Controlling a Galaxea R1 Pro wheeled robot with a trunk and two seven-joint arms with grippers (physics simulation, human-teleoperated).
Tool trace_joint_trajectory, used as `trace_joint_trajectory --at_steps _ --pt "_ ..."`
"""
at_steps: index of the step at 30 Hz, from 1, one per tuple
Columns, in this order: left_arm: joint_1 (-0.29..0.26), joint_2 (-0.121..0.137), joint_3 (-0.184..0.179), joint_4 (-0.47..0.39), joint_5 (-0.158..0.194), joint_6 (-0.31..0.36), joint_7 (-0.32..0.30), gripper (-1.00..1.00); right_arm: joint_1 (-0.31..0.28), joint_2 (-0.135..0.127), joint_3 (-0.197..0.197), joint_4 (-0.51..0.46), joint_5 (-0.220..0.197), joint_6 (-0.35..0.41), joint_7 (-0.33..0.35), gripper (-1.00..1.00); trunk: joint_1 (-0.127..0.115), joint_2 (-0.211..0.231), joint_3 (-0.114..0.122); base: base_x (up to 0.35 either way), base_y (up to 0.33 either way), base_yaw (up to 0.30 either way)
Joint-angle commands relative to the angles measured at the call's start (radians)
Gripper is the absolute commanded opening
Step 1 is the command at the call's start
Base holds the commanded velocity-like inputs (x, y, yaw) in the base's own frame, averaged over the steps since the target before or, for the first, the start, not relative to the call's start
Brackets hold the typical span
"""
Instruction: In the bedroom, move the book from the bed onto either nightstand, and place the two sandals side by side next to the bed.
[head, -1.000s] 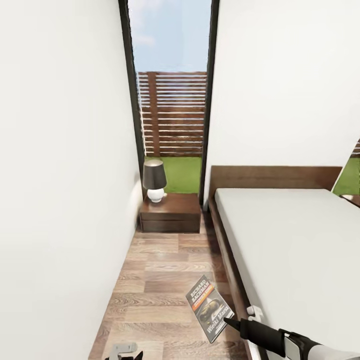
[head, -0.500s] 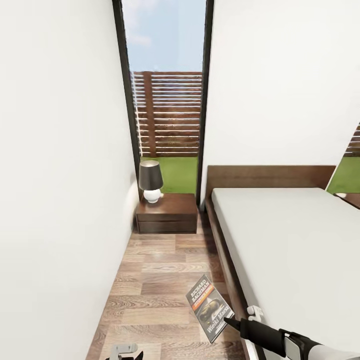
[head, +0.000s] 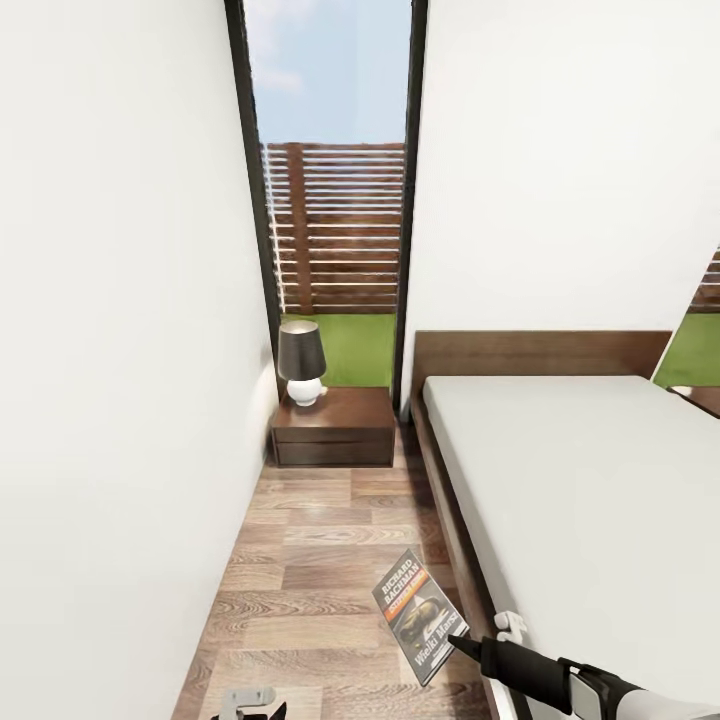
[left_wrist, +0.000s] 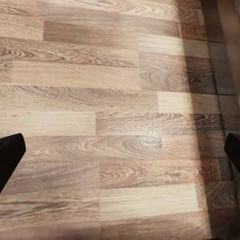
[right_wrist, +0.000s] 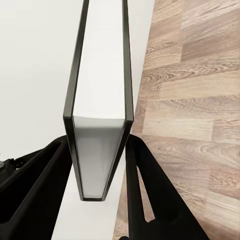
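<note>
1. One paperback book (head: 420, 615), gripped between the closed fingers of the right gripper (right_wrist: 100, 192), hung above the plank floor (head: 300, 590) at lower centre, beside the bed (head: 580, 500).
2. Left gripper (left_wrist: 120, 155) fingers spread wide over the floor.
3. Nightstand (head: 335, 428) with lamp (head: 301, 362) stood mid-frame, under the window (head: 335, 200).

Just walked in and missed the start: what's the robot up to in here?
The right gripper is shut on the book, holding it in the air over the wood floor in the aisle beside the bed. Ahead, against the wall by the window, stands the nightstand with a lamp on its left part; the rest of its top looks free. The left gripper is open, facing bare floor. The book has not yet reached the nightstand.
</note>
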Motion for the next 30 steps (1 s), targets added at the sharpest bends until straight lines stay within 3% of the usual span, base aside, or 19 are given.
trace_joint_trajectory --at_steps 1,30 --pt "-0.001 0.0 0.008 0.001 -0.005 -0.002 -0.004 1.0 -0.002 0.0 0.007 0.003 -0.01 0.002 0.005 -1.0 0.0 -0.002 -0.002 0.127 0.0 0.0" --pt "-0.001 0.0 0.008 0.001 -0.005 -0.001 -0.004 1.0 -0.002 0.0 0.007 0.003 -0.01 0.002 0.005 -1.0 0.0 -0.002 -0.002 0.312 0.0 0.0"
